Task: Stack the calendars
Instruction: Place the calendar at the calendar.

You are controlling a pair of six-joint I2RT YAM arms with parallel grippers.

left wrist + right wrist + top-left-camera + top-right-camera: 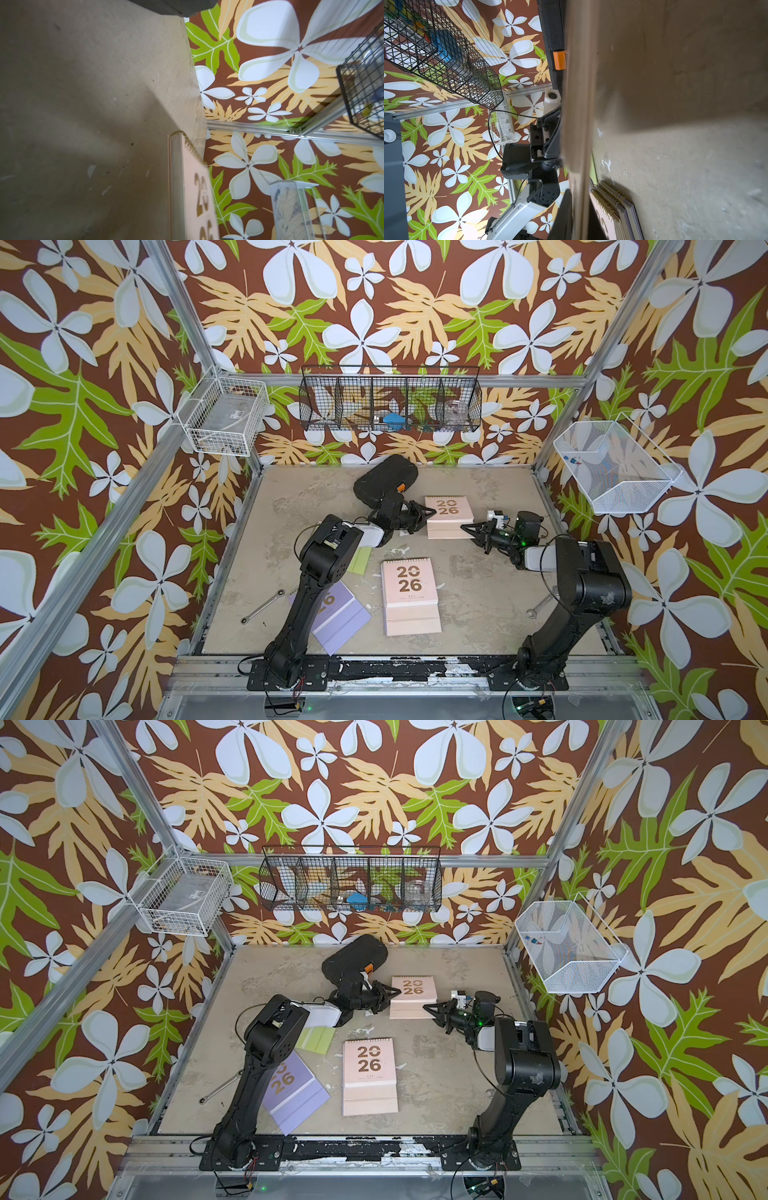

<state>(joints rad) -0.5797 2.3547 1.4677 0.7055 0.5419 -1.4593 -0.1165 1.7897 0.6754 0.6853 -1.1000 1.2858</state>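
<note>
Rear pink calendar (448,509), spiral rearward, long axis front-to-back, left fingers (427,513) and right fingers (468,528) holding it up

We find the far pink calendar (446,509), gold "2026" up, held up off the table between the two grippers right of centre. The near pink calendar (409,593) tops a stack mid-table. The lilac calendar (345,620) lies skewed front left, with the lime green calendar (360,562) behind it, mostly hidden.
</note>
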